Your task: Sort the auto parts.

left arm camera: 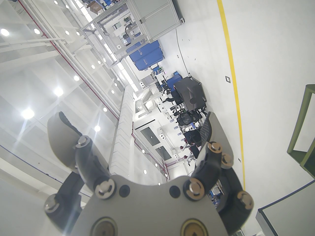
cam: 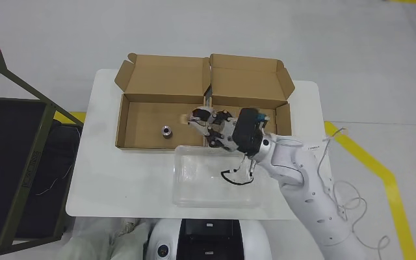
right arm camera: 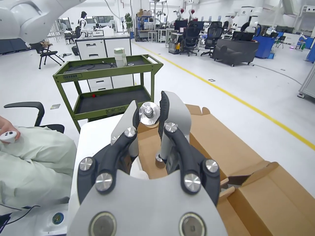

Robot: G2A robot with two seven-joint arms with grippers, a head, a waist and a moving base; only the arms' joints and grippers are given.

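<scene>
I am pinching a small silver metal part [right arm camera: 147, 116] between the pads of my right gripper [right arm camera: 148, 110], closed narrow on it so it cannot slip. I am holding it above the left cardboard box [cam: 140, 130], near the wall beside the right cardboard box [cam: 281, 122], probably because another metal piece [cam: 167, 132] is lying in that box. My right arm is reaching past the clear tray [cam: 185, 195] on the table [cam: 97, 169], with the gripper pointing across the box rather than straight down. My left gripper [left arm camera: 134, 128] is hanging wide and empty, facing out into the room.
</scene>
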